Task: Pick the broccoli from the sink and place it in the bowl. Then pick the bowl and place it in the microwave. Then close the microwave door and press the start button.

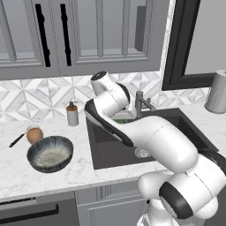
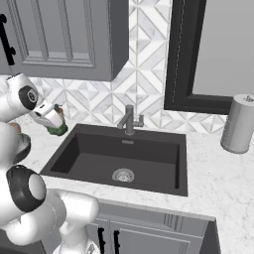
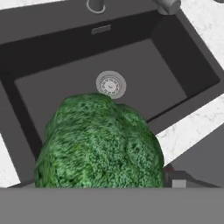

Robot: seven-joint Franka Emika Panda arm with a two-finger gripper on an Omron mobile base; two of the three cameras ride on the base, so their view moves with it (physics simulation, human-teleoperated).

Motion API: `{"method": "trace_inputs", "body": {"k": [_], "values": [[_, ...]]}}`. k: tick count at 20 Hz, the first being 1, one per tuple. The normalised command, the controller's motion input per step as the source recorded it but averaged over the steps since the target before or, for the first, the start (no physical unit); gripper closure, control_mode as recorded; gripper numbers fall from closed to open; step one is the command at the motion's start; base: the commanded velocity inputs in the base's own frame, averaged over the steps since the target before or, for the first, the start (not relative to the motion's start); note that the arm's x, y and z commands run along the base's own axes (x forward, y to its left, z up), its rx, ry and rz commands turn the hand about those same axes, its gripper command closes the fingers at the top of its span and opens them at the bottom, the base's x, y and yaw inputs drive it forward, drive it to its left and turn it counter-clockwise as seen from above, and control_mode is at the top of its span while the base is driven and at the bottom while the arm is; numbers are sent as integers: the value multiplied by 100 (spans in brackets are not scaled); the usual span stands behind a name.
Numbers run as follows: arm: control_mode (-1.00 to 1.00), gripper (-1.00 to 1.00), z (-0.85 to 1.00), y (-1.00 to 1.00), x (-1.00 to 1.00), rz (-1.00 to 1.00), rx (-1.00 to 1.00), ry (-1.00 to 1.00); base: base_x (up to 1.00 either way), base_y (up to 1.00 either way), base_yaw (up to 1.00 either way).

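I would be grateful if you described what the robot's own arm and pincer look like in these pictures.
The arm is made of glossy white, rounded shell segments, joined by dark, almost black bands and round caps at the joints. The links are thick and tubular, swelling to bulbous elbows. No cables or lettering are visible. The pincer sits at the end of a white wrist; at this size its fingers cannot be made out clearly.

Rough, lumpy green broccoli floret (image 3: 99,142); matt dark grey rectangular sink (image 3: 170,94) with shiny round metal drain (image 3: 110,84); smooth white veined marble countertop (image 1: 66,174); glazed, speckled blue-grey bowl (image 1: 50,153).
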Motion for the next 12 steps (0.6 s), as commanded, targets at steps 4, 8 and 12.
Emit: {"method": "trace_inputs", "body": {"k": [4,8,12], "values": [[-100,100,0,76,0,16,0,0,0,0,0],[-100,100,-3,84,0,17,0,0,0,0,0],[-100,100,-16,75,0,17,0,0,0,0,0]]}}
